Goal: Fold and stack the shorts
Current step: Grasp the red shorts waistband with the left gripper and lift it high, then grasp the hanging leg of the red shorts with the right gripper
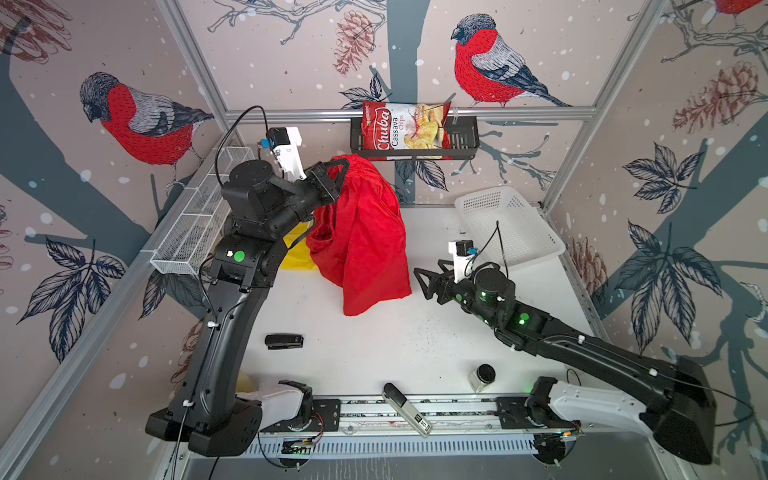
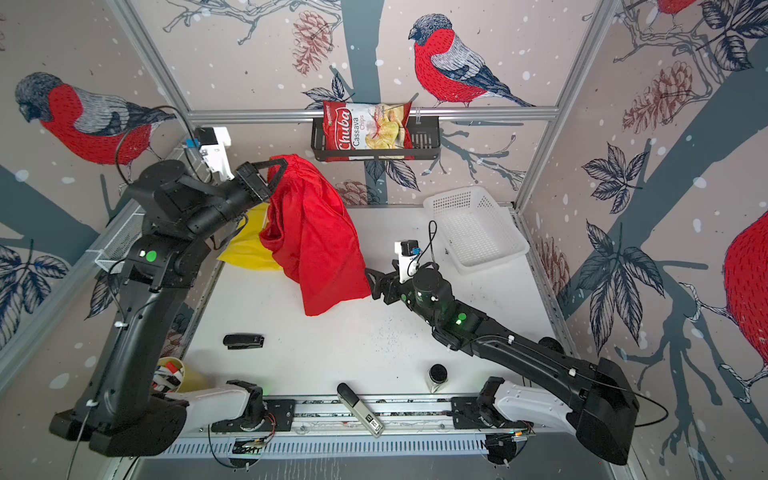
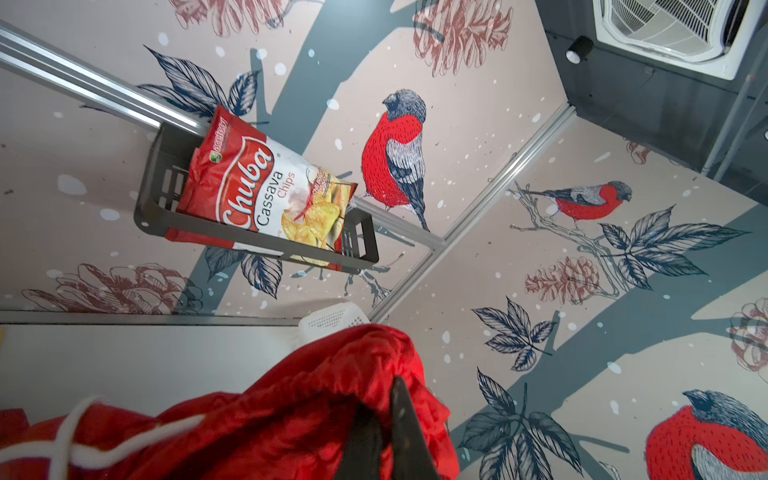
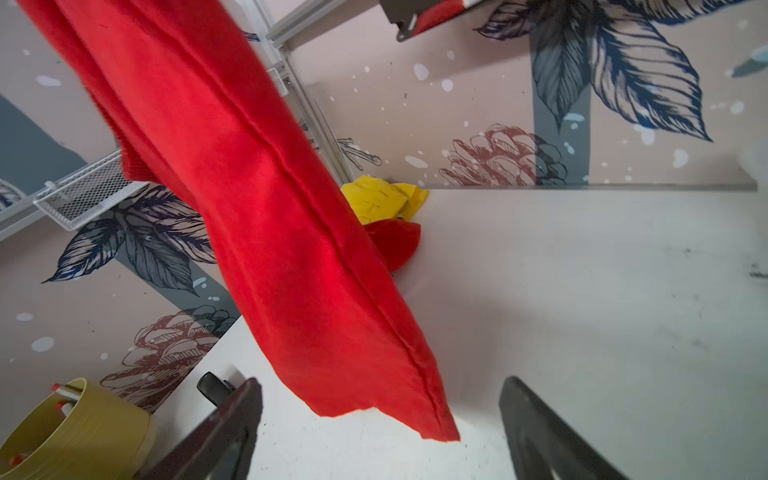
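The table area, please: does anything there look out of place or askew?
Yes: a grey-and-black stapler-like tool lies slantwise across the front rail. The yellow shorts sit crumpled at the back, partly hidden by the hanging red shorts.

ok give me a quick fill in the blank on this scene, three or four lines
1. The hanging shorts, gripped by the left claw, are ____.
2. The right claw stands ____, holding nothing.
3. The crumpled shorts on the table are ____.
4. The chips bag sits in a ____ wall basket.
Missing words: red; open; yellow; black.
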Controlling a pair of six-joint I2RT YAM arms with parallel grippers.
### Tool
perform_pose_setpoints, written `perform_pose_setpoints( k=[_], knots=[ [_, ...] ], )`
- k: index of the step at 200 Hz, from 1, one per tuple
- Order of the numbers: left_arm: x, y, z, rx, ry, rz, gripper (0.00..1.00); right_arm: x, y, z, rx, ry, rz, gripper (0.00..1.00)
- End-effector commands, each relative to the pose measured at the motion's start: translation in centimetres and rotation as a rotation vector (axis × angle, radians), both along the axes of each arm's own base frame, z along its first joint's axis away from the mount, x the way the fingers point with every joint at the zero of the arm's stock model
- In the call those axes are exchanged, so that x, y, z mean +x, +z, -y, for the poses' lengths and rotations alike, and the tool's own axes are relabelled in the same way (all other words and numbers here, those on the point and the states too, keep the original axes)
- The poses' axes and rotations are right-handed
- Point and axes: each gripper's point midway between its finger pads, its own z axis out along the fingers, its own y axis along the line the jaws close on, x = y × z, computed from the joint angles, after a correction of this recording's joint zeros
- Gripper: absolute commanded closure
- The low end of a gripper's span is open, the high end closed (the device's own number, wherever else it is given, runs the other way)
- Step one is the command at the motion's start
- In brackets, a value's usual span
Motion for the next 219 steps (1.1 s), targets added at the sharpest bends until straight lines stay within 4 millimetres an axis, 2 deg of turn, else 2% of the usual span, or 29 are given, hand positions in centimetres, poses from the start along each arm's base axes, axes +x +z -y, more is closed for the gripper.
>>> perform_pose_setpoints(
  k=[1,4,41,65,100,120,151,192,219],
  knots=[
    [-1.3,1.8,0.5,-0.001,-0.052,0.050,1.00,0.2,2.2,-1.2,-0.036,0.044,0.141,0.03],
    [-1.4,1.9,0.5,0.000,-0.054,0.051,1.00,0.3,2.2,-1.3,-0.046,0.043,0.150,0.00],
    [-2.9,4.2,0.3,0.036,-0.062,0.093,1.00,1.0,0.6,-1.2,-0.160,0.053,0.197,0.01],
    [-3.4,5.2,0.2,0.047,-0.066,0.118,1.00,0.9,1.0,-0.5,-0.158,0.091,0.203,0.01],
    [-3.4,5.8,0.4,0.090,-0.079,0.127,1.00,-0.4,2.9,2.0,-0.056,0.189,0.197,0.01],
    [-3.5,6.0,0.9,0.097,-0.110,0.131,1.00,-1.3,3.6,3.9,-0.035,0.186,0.211,0.01],
    [-4.3,6.5,1.9,0.071,-0.196,0.142,1.00,-2.3,2.5,5.7,-0.041,0.196,0.205,0.01],
    [-6.2,7.6,3.0,0.038,-0.323,0.155,1.00,-2.6,1.0,5.3,-0.042,0.276,0.172,0.01],
    [-7.0,8.0,2.9,0.022,-0.361,0.159,1.00,-1.7,0.5,4.6,-0.054,0.302,0.188,0.01]
  ],
)
